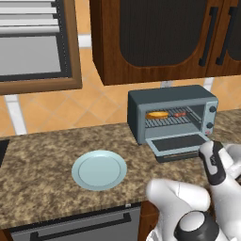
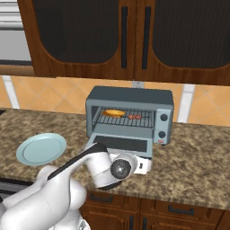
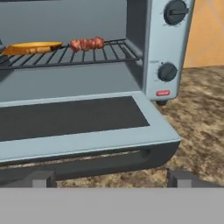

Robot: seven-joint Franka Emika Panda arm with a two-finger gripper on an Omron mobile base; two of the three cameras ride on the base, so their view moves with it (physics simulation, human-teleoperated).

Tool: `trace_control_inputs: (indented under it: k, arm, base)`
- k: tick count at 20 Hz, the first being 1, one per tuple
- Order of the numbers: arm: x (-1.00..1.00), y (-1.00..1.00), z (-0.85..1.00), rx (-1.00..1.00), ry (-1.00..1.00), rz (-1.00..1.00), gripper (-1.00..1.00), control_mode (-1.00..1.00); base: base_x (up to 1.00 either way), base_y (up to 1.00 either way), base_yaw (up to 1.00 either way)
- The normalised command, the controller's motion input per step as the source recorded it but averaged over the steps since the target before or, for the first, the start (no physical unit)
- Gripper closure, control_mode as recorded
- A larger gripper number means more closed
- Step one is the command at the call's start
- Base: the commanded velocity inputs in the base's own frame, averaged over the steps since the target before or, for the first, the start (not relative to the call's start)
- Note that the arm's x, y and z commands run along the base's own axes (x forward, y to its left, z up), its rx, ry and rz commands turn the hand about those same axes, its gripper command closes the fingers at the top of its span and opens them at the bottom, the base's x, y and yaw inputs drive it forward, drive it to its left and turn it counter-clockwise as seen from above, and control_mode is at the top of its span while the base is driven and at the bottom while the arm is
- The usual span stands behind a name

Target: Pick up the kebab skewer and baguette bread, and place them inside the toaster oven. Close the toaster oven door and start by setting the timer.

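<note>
Even, bright rendered light falls across the kitchen, with no glare or hard shadows. The toaster oven [image 1: 172, 113] cavity stays clearly lit; the cupboard panes [image 2: 81, 27] read dark. Edges look slightly soft and pixelated, the speckled table [image 1: 52, 155] grainy.

Granite counter [image 1: 42, 155] under toaster oven [image 1: 172, 101], plate [image 1: 99, 170]
</note>
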Motion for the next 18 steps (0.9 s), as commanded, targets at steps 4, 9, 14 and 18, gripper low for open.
trace_control_inputs:
  k: [4,9,14,18]
  arm:
    - [-0.31,0.00,-0.36,-0.11,0.06,0.05,-1.00,-1.00]
    - [-0.05,0.00,-0.35,-0.08,0.00,0.06,-1.00,-1.00]
    - [0.16,0.00,-0.07,-0.01,0.00,0.05,-1.00,-1.00]
    - [0.28,0.00,-0.01,0.00,-0.02,0.02,-1.00,-1.00]
  base:
    - [0.00,0.00,0.00]
    - [0.00,0.00,0.00]
    - [0.00,0.00,0.00]
    - [0.00,0.00,0.00]
